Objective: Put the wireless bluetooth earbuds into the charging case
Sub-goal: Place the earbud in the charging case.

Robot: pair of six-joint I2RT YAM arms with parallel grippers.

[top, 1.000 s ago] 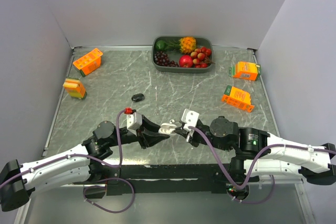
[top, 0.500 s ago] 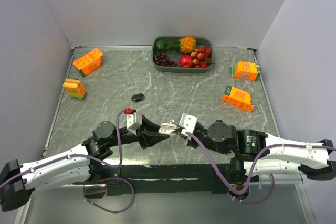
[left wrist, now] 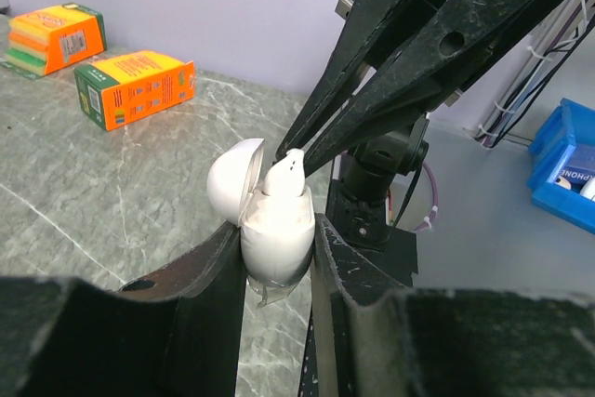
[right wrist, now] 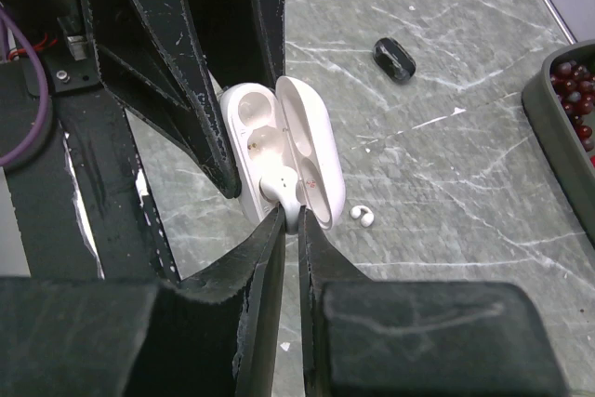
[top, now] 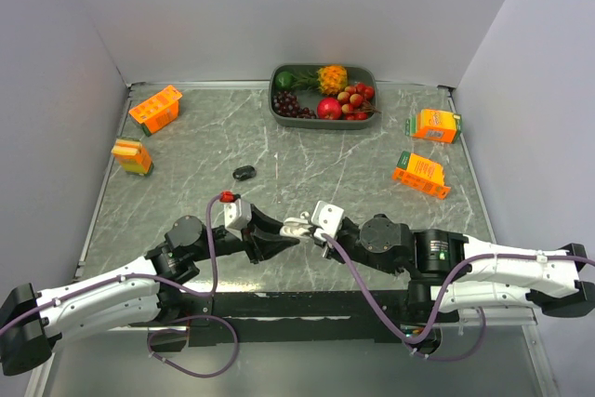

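Note:
My left gripper (left wrist: 279, 230) is shut on the white charging case (left wrist: 277, 234), held upright with its round lid (left wrist: 232, 183) swung open. In the right wrist view the case (right wrist: 279, 151) shows two hollow seats. A white earbud (right wrist: 282, 188) sits at the near seat, its stem pinched between the fingertips of my right gripper (right wrist: 290, 216). From the left wrist the same earbud (left wrist: 286, 166) pokes out of the case top. A second white earbud (right wrist: 363, 217) lies on the table beside the case. From above, both grippers meet at the case (top: 296, 226).
A small glossy black oval object (top: 244, 173) lies on the table beyond the case. A dark tray of fruit (top: 371, 109) stands at the back. Orange cartons sit at the left (top: 155, 109) (top: 132, 156) and right (top: 435, 125) (top: 420, 174).
My right arm has crept left toward the case, bringing the white earbud against its seat. The left arm and the case have stayed still.

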